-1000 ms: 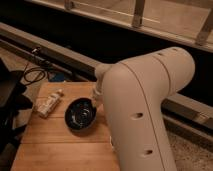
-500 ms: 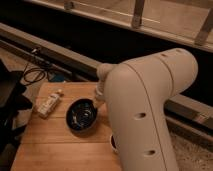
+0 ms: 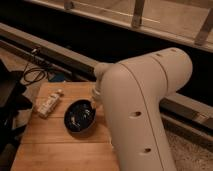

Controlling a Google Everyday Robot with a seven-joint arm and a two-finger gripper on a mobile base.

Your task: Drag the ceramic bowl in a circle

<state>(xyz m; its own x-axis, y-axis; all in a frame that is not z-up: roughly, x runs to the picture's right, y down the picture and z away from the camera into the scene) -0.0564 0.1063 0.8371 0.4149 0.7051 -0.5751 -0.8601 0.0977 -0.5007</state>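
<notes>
The ceramic bowl (image 3: 80, 116) is round, shallow, black and glossy, and sits on the wooden table (image 3: 55, 147) near its middle right. My gripper (image 3: 95, 101) reaches down from the big white arm (image 3: 142, 110) to the bowl's right rim. The arm hides most of the gripper.
A small pale bottle (image 3: 48, 103) lies on the table's left, close to the bowl. A black cable (image 3: 31, 75) coils behind the table's back left. A dark object (image 3: 10, 97) stands at the left edge. A rail runs along the back.
The bowl has stayed in place with the gripper at its rim. The bottle has not moved.
</notes>
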